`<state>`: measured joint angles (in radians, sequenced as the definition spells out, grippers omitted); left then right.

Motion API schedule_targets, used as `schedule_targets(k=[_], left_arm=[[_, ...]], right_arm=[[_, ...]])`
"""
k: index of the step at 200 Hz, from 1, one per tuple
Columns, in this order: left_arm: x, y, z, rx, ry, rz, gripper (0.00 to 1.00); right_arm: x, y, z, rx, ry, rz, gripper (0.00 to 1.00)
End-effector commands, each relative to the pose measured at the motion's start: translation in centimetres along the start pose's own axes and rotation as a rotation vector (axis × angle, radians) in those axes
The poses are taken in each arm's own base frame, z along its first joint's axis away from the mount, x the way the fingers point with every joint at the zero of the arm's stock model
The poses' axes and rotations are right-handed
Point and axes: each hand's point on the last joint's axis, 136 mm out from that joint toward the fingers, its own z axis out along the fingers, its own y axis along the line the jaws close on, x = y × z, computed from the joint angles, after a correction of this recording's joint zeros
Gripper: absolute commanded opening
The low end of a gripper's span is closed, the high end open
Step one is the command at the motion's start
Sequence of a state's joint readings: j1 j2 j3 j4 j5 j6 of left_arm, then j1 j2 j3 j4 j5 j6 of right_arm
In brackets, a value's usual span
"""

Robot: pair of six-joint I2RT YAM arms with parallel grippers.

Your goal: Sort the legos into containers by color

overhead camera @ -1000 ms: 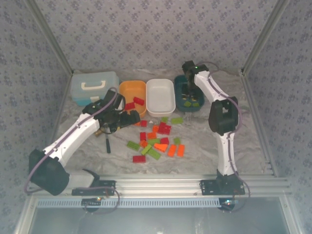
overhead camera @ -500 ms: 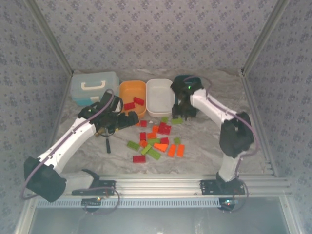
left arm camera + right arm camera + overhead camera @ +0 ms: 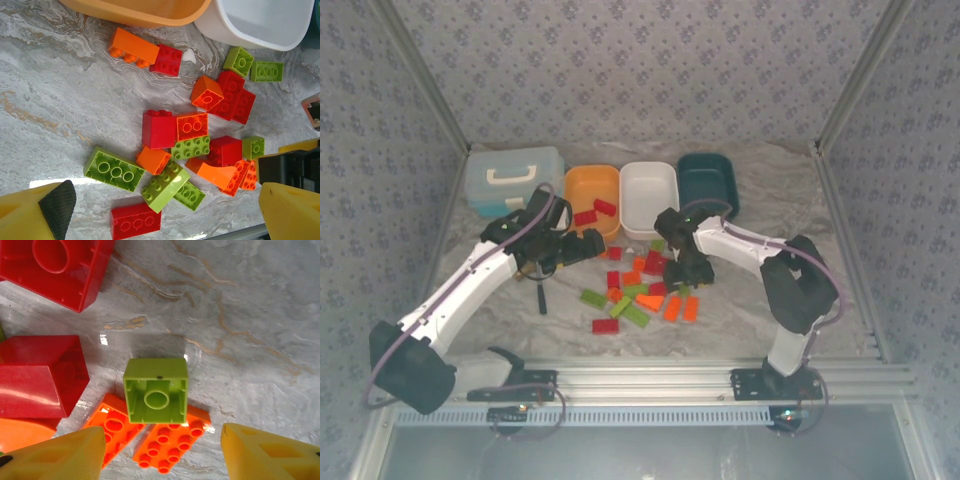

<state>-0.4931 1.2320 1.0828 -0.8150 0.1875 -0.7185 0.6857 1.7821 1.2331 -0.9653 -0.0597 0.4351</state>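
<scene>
Three trays (image 3: 649,190), two red bricks (image 3: 605,207) in orange tray (image 3: 584,188)

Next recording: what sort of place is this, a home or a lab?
Probably a lab robot test cell, not a home: patterned walls enclose a marble-look tabletop, two white robot arms are bolted to an aluminium rail at its near edge, and plastic toy bricks lie beside three rounded plastic trays.
</scene>
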Motion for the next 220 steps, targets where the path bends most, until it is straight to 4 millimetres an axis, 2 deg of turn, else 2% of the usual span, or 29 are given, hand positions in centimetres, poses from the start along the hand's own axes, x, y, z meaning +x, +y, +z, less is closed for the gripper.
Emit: schedule_targets(k=[1,41,96,155,182,220], left_arm=[[-0.1,-0.6,-0.9,0.014,-0.007,0.001,0.97],[-0.2,-0.6,-1.2,0.019,-0.017,-0.009,0.96],[-0.5,-0.8,-1.3,0.019,-0.022,-0.008,0.97],[-0.7,-0.9,-1.1,0.016,-0.018,-0.009,0.97],[-0.7,-0.9,-1.2,0.018,-0.021,-0.005,0.97],[-0.7,-1.1,-1.0,0.018,-0.013,0.012,0.97]], right_arm=[[-0.3,0.7,0.7,-0.018,0.017,-0.018,0.64],[-1.0,-0.3,2.0,-0.004,0.032,0.001,0.58],[-0.8,-0.3,3.0,-0.001,0.051,-0.005,0.51],[-1.5,-0.5,3.0,0.004,0.041,0.007,0.38],[-1.9,-0.8,1.0,0.014,-0.005,0.015,0.36],[-4.6,-2.7,-5.4,-0.011,-0.126,0.111,0.35]])
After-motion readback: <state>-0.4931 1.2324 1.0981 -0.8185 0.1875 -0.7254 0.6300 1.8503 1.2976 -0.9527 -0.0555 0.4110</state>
